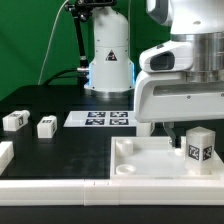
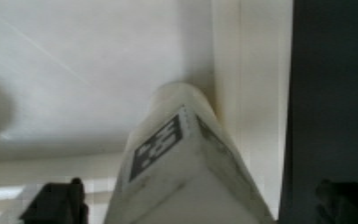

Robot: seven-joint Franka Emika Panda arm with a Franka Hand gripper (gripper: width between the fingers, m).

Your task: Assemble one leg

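Note:
A white leg [image 1: 200,146] with a black-and-white tag stands upright at a corner of the large white tray-like piece [image 1: 150,165], at the exterior view's right. My gripper [image 1: 186,128] hangs directly over it. In the wrist view the leg [image 2: 179,150] lies between my gripper's [image 2: 197,205] two dark fingertips [image 2: 53,203], with a gap showing on each side. The jaws stand open around the leg, not pressing on it. Two more legs [image 1: 14,121] [image 1: 46,126] lie on the black table at the exterior view's left.
The marker board [image 1: 108,118] lies flat at the middle back. The arm's white base [image 1: 108,60] stands behind it. Another white part [image 1: 4,153] shows at the left edge. A long white rim [image 1: 60,190] runs along the front.

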